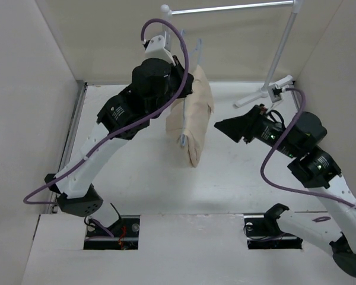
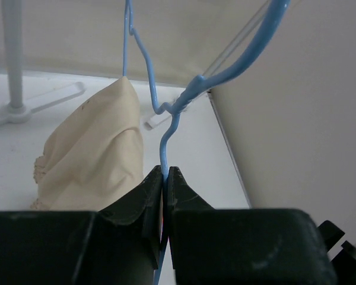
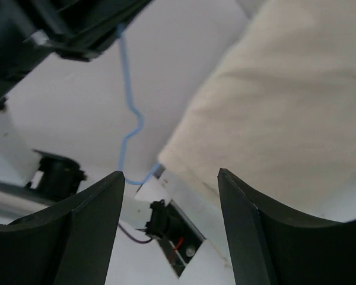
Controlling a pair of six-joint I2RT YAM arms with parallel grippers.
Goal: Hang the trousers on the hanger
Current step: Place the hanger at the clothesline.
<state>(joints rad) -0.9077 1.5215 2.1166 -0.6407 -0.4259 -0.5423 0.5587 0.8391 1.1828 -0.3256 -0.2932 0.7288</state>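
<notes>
Trousers (image 1: 194, 119) hang draped over the hanger (image 2: 165, 142), its wire clamped tight in our left hand (image 2: 166, 178) above the tabletop (image 1: 142, 172). Our right hand (image 3: 169, 175), spread apart and empty, sits just beside them; we should close it on them.

- Overhead camera: high above the draped beige cloth trousers (image 1: 196, 122), on their near side, looking down.
- Left wrist camera: close beside the trousers, which sit at its left.
- Right wrist camera: close on their right, facing them.
- All three views share them.
</notes>
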